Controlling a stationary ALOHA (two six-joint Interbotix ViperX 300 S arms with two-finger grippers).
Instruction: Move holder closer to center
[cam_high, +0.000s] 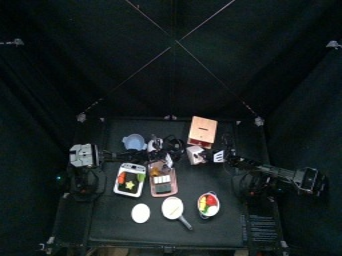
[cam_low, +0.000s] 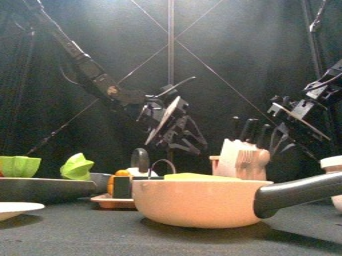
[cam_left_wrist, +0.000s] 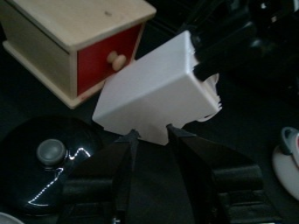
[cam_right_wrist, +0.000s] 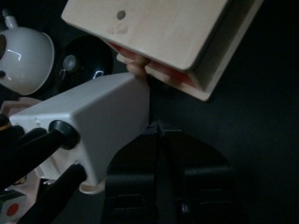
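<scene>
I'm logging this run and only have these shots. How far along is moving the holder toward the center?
Done: both claws have closed in on the white holder, which stands beside the wooden box toward the table's back. In hand: the left claw sits open at the holder's edge; the right claw is narrow and next to it, holding nothing visible. Left: gripping the holder and shifting it toward the center.

I've got a wooden box (cam_high: 203, 129) w/ a red drawer front toward the bench's back. In front view a cream pan (cam_low: 198, 198) w/ dark handle sits nearest, green toy food far left. From above: white plate (cam_high: 140, 213), food tray (cam_high: 130, 178), pink tray (cam_high: 162, 181), bowl (cam_high: 210, 206) w/ colourful contents.
</scene>
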